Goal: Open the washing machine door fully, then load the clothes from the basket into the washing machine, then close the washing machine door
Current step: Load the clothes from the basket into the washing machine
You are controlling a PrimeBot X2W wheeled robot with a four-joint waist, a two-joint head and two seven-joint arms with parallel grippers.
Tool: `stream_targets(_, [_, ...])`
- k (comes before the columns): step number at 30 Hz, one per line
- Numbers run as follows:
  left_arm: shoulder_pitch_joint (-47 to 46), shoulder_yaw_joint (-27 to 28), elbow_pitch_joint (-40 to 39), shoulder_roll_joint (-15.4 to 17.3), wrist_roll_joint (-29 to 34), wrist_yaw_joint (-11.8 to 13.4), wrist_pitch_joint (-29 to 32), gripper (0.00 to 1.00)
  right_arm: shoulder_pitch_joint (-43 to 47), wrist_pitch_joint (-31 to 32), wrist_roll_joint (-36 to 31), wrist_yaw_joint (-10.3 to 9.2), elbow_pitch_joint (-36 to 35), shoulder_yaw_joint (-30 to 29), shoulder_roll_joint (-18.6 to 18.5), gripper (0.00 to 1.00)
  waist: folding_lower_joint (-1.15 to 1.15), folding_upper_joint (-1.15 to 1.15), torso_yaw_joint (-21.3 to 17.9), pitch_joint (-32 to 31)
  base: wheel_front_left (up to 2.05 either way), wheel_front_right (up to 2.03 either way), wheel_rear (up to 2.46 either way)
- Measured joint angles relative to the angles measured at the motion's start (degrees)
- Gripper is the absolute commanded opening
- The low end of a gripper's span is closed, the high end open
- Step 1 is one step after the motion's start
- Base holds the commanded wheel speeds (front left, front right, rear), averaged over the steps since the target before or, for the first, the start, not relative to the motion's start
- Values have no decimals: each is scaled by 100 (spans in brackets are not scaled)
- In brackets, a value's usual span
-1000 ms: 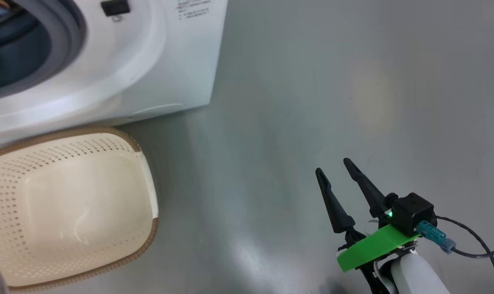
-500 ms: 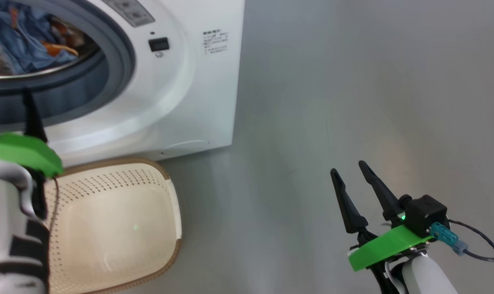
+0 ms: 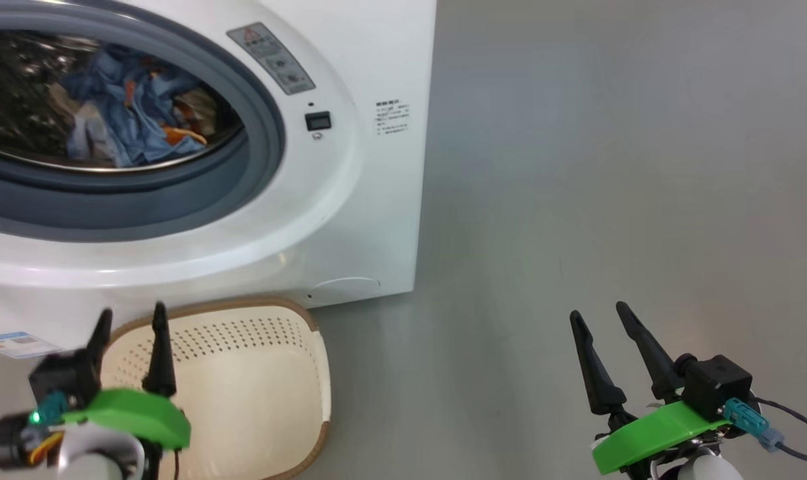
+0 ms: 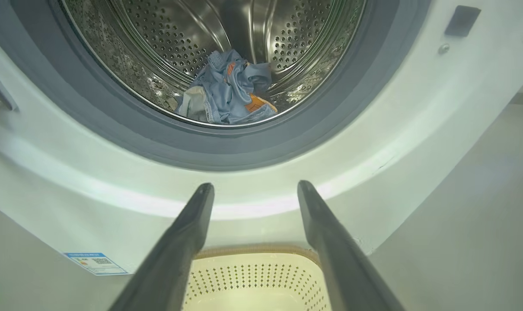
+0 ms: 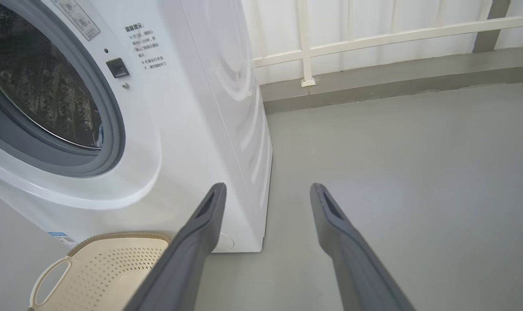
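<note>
Left gripper (image 3: 132, 310), open and empty like the right gripper (image 3: 598, 310), has drawn back from the washing machine (image 3: 350, 220); clothes (image 4: 229, 88) inside, basket (image 3: 243, 333) bare, so closing up looks next.

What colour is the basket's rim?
Brown, on a cream basket; the right wrist view shows it best.

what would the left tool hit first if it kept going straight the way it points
Probably the white front of the washing machine, just below the opening, dead ahead of the left tool. Depth is unclear: if it clears that, the grey gasket lip comes next. The basket lies beneath its line.
</note>
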Motion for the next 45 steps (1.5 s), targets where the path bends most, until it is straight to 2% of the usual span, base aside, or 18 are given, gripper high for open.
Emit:
stream_targets(10, [1306,78,-1156,-129,-81,2,2,100,255,0,-100,0,35,-19,1,100,0,0,172,-428,0,0,0])
stream_targets(17, [1874,-52,-1651,-140,-229,11,3,100,361,0,-143,0,58,-29,3,100,1,0,300,-636,0,0,0])
stream_targets(22, [2263,-282,-1835,-142,-403,155,3,100,383,0,-142,0,63,-25,3,100,0,0,387,-773,0,0,0])
stream_targets(29, [2352,-376,-1926,-142,-426,264,3,100,472,0,-142,0,64,-18,4,100,1,0,496,-839,0,0,0])
stream_targets(45, [2431,-378,-2061,-142,-426,304,3,100,472,0,-142,0,148,4,5,100,1,0,598,-872,0,0,0])
